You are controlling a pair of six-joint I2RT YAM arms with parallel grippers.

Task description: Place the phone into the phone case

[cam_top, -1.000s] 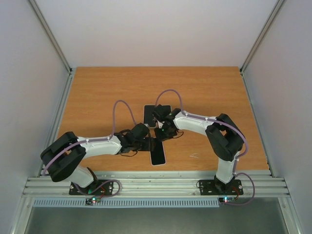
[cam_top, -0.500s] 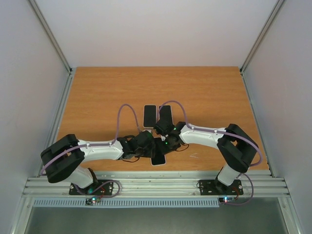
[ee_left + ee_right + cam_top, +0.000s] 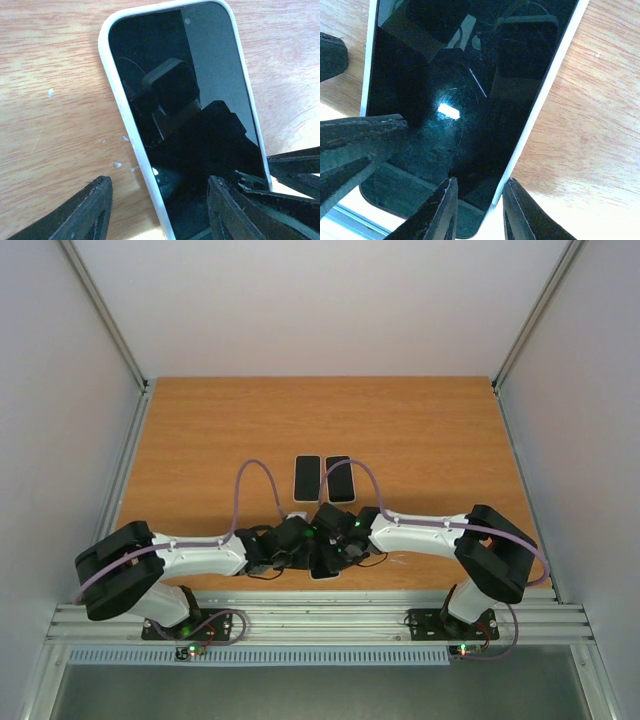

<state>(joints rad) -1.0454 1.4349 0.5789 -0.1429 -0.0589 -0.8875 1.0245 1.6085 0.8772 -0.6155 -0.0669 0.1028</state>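
The phone (image 3: 200, 100) lies face up on the wooden table (image 3: 200, 440) near the front edge, its glossy black screen ringed by a white rim (image 3: 555, 65). I cannot tell whether that rim is the phone case. Both grippers meet over it and hide most of it in the top view (image 3: 322, 571). My left gripper (image 3: 159, 182) is open and straddles the phone's left long edge, one finger over wood and one over the screen. My right gripper (image 3: 480, 182) is narrowly open astride the right edge near a bottom corner.
At the middle of the table, behind the grippers, lie two flat slabs side by side, both black with white rims. The aluminium rail (image 3: 320, 618) runs just in front of the phone. The left gripper's fingers (image 3: 355, 140) reach into the right wrist view.
The right arm left the right-hand slab at the back and came forward onto the near phone. The left gripper slid forward over the phone and narrowed.
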